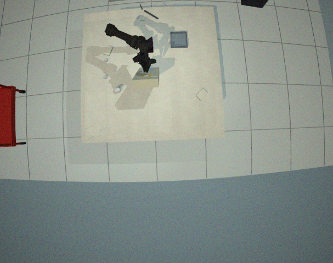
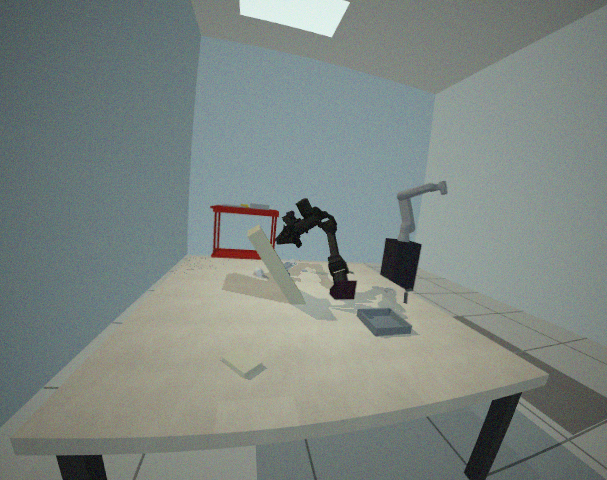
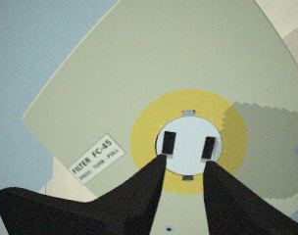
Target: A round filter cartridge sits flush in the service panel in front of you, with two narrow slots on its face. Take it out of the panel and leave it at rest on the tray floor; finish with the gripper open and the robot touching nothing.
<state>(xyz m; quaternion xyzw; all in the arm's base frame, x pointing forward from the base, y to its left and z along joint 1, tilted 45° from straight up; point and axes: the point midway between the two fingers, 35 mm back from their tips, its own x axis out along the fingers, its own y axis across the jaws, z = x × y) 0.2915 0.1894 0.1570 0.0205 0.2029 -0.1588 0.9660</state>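
The filter cartridge [image 3: 188, 142] is a pale round disc seated in the tilted service panel [image 1: 155, 73] [image 2: 276, 266] [image 3: 100, 93], inside a yellow ring [image 3: 141, 142]. Its two dark slots [image 3: 169, 143] [image 3: 208, 148] stand nearly upright in the wrist view, side by side. Small grey notches show above and below the disc. My gripper [image 1: 146, 71] [image 2: 278, 241] [image 3: 184, 164] is partly open and holds nothing. Its fingertips appear just below the slots' lower ends; whether they touch the face cannot be told. The blue-grey tray [image 1: 179, 39] [image 2: 393, 330] is empty.
A label [image 3: 96, 158] is on the panel face. A small flat pale piece [image 1: 202, 94] [image 2: 244, 363] lies on the table, away from the tray. A few small whitish objects [image 1: 118, 88] lie on the panel's other side. A red cart [image 1: 2, 115] [image 2: 244, 253] stands beyond the table.
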